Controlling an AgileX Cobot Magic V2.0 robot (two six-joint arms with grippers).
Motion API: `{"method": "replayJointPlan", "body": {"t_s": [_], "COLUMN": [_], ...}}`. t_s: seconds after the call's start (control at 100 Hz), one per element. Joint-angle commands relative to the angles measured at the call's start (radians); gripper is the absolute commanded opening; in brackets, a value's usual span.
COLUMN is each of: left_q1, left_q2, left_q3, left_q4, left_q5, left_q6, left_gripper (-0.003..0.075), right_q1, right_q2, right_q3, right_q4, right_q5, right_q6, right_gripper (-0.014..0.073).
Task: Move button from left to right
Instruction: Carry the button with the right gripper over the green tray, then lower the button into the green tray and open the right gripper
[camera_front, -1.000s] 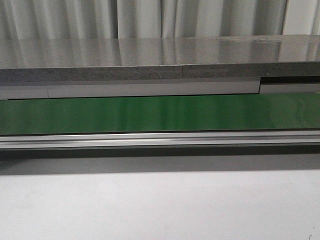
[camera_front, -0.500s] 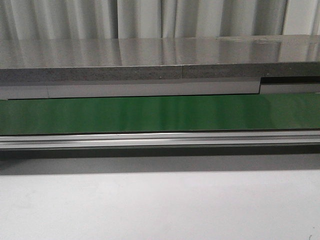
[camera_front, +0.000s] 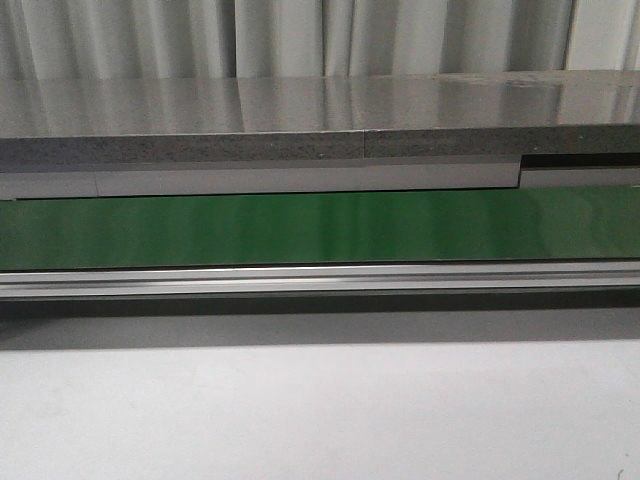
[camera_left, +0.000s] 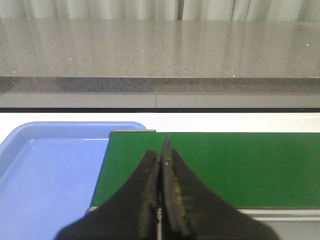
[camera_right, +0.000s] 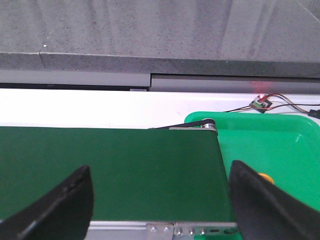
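Note:
The green belt (camera_front: 320, 228) runs across the front view with nothing on it; neither gripper shows there. In the left wrist view my left gripper (camera_left: 161, 156) is shut with its fingers pressed together and nothing between them, above the belt's left end (camera_left: 215, 167). In the right wrist view my right gripper (camera_right: 159, 172) is open and empty above the belt's right end (camera_right: 110, 170). A small yellow-orange bit (camera_right: 265, 178), probably the button's cap, shows in the green bin (camera_right: 280, 145), mostly hidden behind the right finger.
A blue tray (camera_left: 45, 175) lies beside the belt's left end. A grey stone counter (camera_front: 320, 120) runs behind the belt, and an aluminium rail (camera_front: 320, 280) along its front. A small circuit board with wires (camera_right: 261, 103) lies behind the green bin.

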Motion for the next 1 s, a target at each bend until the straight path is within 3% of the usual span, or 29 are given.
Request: {"method": "replayJointPlan", "body": {"t_s": [0.0,0.2,0.41,0.99], "left_q1": [-0.008,-0.008,-0.008,-0.008], "left_q2": [0.002,0.002,0.002,0.002], "left_q3": [-0.028,-0.028,-0.028,-0.028], "left_q4": [-0.011,-0.011,-0.011,-0.011], "left_q5": [-0.076,-0.076,-0.076,-0.076], "left_q6": [-0.002,-0.002,-0.002,-0.002], "left_gripper": [-0.002,-0.002,-0.002,-0.002], "right_q1": [0.002,0.002,0.002,0.002], "right_q2": [-0.1,-0.261,-0.288,-0.288], "right_q3": [0.025,0.091,0.093,0.093], "right_q4": [0.006,0.006,0.006,0.006], "right_q5": [-0.04,0.044,0.133,0.134], "right_q6": [0.0,0.0,0.0,0.0], "right_gripper": [0.0505,0.0225,-0.0069,-0.0067]}}
